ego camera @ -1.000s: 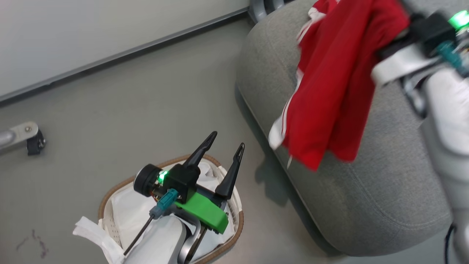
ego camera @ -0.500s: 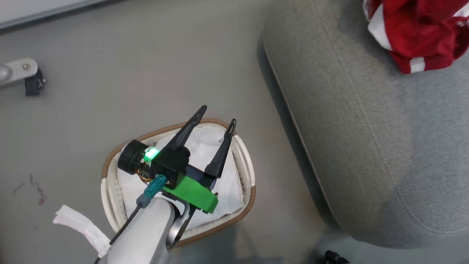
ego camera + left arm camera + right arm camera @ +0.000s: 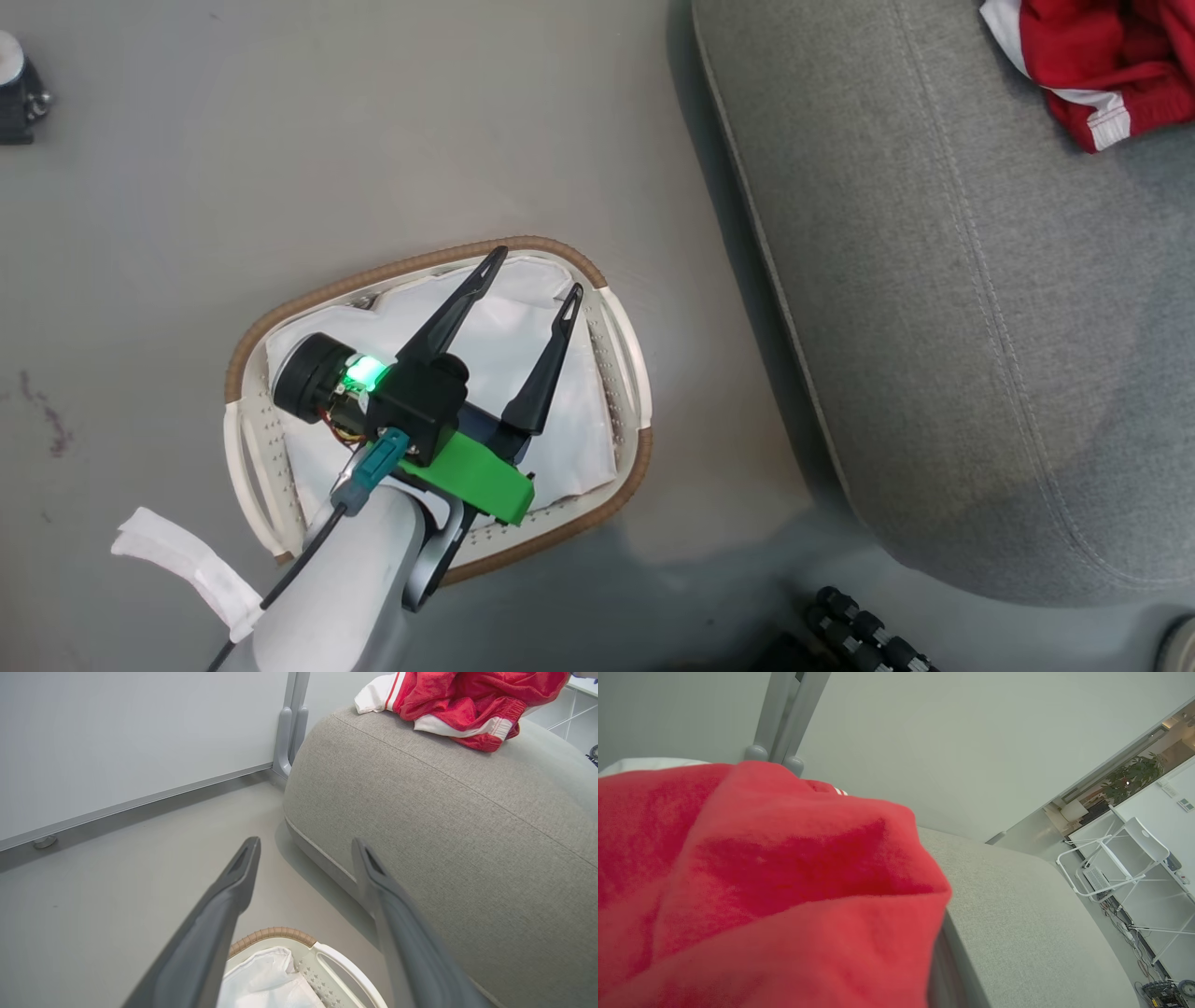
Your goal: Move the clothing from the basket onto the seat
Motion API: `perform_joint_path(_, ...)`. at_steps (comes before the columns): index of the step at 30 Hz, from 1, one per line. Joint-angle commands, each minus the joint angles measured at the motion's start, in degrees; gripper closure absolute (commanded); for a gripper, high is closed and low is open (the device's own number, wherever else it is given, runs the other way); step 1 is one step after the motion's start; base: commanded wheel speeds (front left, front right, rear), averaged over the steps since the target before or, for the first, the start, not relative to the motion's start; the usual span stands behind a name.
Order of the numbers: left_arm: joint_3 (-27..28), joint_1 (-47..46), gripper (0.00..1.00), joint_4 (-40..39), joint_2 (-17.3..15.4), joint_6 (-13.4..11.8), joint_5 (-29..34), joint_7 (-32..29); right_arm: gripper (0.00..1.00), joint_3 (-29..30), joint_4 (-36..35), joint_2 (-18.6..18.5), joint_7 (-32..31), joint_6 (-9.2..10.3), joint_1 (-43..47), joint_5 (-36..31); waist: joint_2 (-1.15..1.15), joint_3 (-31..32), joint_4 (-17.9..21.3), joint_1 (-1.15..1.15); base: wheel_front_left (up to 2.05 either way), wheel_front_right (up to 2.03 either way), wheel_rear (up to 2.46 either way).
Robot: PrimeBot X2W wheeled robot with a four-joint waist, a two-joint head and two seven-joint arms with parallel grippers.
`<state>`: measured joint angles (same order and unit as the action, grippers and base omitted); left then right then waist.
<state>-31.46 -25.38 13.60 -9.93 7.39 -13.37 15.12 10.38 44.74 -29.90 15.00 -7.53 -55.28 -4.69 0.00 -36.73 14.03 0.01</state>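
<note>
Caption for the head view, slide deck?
Open left gripper above the basket, white liner showing; red clothing lies on the grey seat.

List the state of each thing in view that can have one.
Clothing: bunched up on the seat.
Basket: upright on the floor, no clothing seen in it.
Liner: crumpled inside the basket.
Left gripper: open, over the basket.
Right gripper: shut on the clothing, which covers it.

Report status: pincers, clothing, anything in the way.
Left pincer open over basket, white liner inside. Right pincer shut on clothing, atop seat. No obstruction seen.
</note>
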Motion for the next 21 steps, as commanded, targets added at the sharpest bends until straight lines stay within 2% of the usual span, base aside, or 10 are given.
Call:
perform_joint_path(1, -0.01, -0.89, 0.0, 0.22, -0.61, 0.17, 0.4, 0.04, 1.0, 1.49, -0.49, 0.69, 0.22, 0.08, 2.61, -0.28, 0.0, -0.21, 1.03, -0.01, 0.0, 0.0, 0.0)
perform_joint_path(3, -0.18, -0.67, 0.0, 0.36, -0.91, 0.17, 0.19, 0.04, 1.0, 3.29, -1.41, 2.24, 0.24, 0.08, 5.11, -0.16, 0.0, 0.12, 1.67, -0.01, 0.0, 0.0, 0.0)
perform_joint_path(4, -0.3, -0.47, 0.0, 0.46, -1.03, 0.17, 0.02, 0.04, 0.91, 4.31, -1.83, 3.16, 0.24, 0.08, 6.7, 0.36, 0.0, 0.38, 1.98, -0.01, 0.0, 0.0, 0.0)
perform_joint_path(6, -0.4, -0.05, 0.0, 0.62, -1.26, 0.17, -0.2, 0.04, 0.53, 5.46, -2.34, 4.54, 0.25, 0.08, 9.31, 0.65, 0.0, 0.95, 2.6, -0.01, 0.0, 0.0, 0.0)
perform_joint_path(7, -0.43, 0.14, 0.0, 0.64, -1.31, 0.17, -0.31, 0.04, 0.22, 5.89, -2.66, 5.01, 0.25, 0.08, 10.36, 0.61, 0.0, 1.21, 2.87, -0.01, 0.0, 0.0, 0.0)
perform_joint_path(8, -0.39, 0.41, 0.0, 0.7, -1.4, 0.17, -0.47, 0.04, 0.14, 6.38, -3.15, 5.71, 0.25, 0.08, 11.68, 0.62, 0.0, 1.57, 3.21, -0.01, 0.0, 0.0, 0.0)
perform_joint_path(9, -0.42, 0.66, 0.0, 0.78, -1.48, 0.17, -0.53, 0.04, 0.0, 6.69, -3.41, 6.4, 0.25, 0.08, 12.7, 0.67, 0.0, 1.89, 3.51, -0.01, 0.0, 0.0, 0.0)
perform_joint_path(16, 0.0, 2.0, 0.0, 1.28, -1.24, 0.17, -1.16, 0.04, 0.0, 7.6, -7.27, 10.1, 0.26, 0.08, 20.45, 0.55, 0.0, 4.81, 5.36, -0.01, 0.0, 0.0, 0.0)
perform_joint_path(21, 0.69, 3.15, 0.0, 1.42, -0.54, 0.16, -1.87, 0.04, 0.0, 6.92, -10.3, 10.35, 0.25, 0.08, 23.99, 0.01, 0.0, 7.64, 6.13, -0.01, 0.0, 0.0, 0.0)
